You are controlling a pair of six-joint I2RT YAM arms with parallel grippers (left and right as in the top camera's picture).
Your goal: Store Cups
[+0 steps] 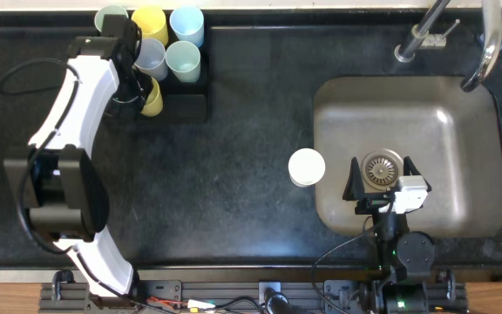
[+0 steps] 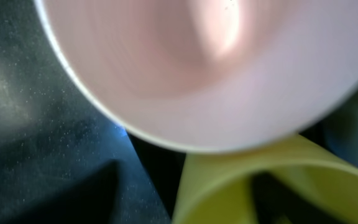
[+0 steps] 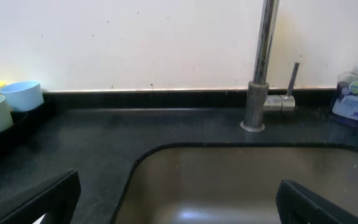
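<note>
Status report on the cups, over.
Right pincer open over metal sink. Left pincer at black cup tray. White plastic cup alone on dark counter.

Overhead, we look straight down on the counter. Our left wrist camera nearly touches a pale cup; our right faces level past its claw to the tap, sharing the sink.

Brushed metal sink, shiny chrome tap, speckled dark worktop (slightly glossy), smooth plastic cups

Dark desk: black tray holding pastel cups, left arm over it; white cup beside sink; right pincer spread.
</note>
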